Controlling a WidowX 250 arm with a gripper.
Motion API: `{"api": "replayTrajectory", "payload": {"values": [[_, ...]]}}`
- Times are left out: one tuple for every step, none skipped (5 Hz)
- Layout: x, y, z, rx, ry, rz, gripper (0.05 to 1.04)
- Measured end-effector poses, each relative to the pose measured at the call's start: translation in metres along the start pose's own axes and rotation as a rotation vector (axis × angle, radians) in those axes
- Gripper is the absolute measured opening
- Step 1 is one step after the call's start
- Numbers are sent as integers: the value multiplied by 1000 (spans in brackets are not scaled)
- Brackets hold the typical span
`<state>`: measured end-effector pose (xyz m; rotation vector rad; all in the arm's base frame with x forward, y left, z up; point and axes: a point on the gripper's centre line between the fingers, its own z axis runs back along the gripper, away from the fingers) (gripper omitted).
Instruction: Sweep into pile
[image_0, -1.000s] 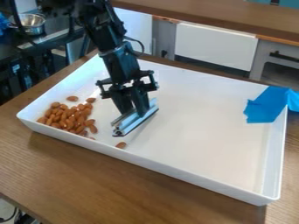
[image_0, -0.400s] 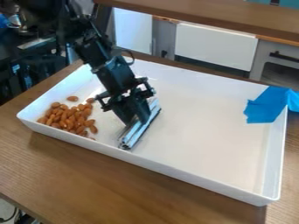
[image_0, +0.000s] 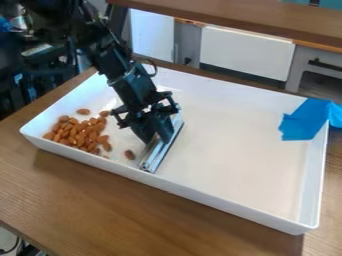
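Near the tray's front wall (image_0: 234, 206), the stray almond (image_0: 129, 155) has shifted toward the others and sits just beside the squeegee (image_0: 160, 150), on the pile's side; I have my gripper (image_0: 158, 134) clamped on that squeegee, angled across the tray floor. The almond pile (image_0: 80, 134) lies bunched at the tray's end; a gap remains, so I judge the stray needs more push that way.

I see brown almonds (image_0: 81, 135), a white tray (image_0: 240, 205), bright blue tape (image_0: 304, 120) and a brown wood-grained worktop (image_0: 100, 200).
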<state>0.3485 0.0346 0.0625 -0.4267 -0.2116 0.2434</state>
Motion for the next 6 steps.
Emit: {"api": "replayTrajectory", "payload": {"values": [[18, 30, 18, 66, -83, 14, 362], [35, 58, 45, 131, -147, 9, 362], [36, 81, 57, 176, -146, -9, 362], [32, 73, 59, 121, -111, 32, 362], [45, 23, 65, 41, -124, 118, 362], [46, -38, 52, 99, -148, 159, 362]]}}
